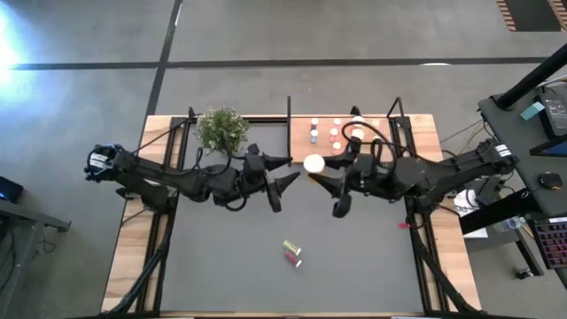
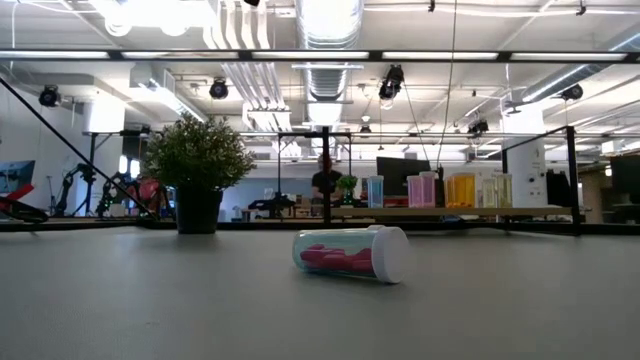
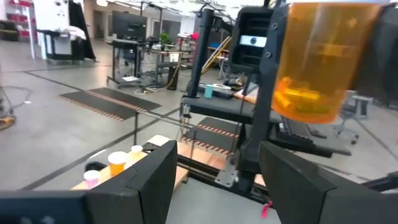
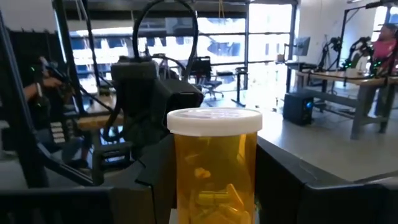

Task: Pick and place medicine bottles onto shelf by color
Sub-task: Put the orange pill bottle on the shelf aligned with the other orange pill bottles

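My right claw [image 4: 214, 205] is clamped on the white-capped, amber-orange plastic pill bottle [image 4: 214, 168], held upright just beside the light wooden shelf board [image 1: 344, 133]. The shelf lies toward the table's far edge from it, my right arm being the nearer. My left claw [image 3: 214, 180] hangs apart and empty, facing the bottle, across from the shelf.

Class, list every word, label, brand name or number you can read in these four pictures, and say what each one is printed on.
No text can be read in any view.
Orange medicine bottle in the right pincer: no label shows.
Pink bottle lying on the table: no print visible.
Bottles on the shelf: too small to tell.
Monitor behind: blurred, unreadable.
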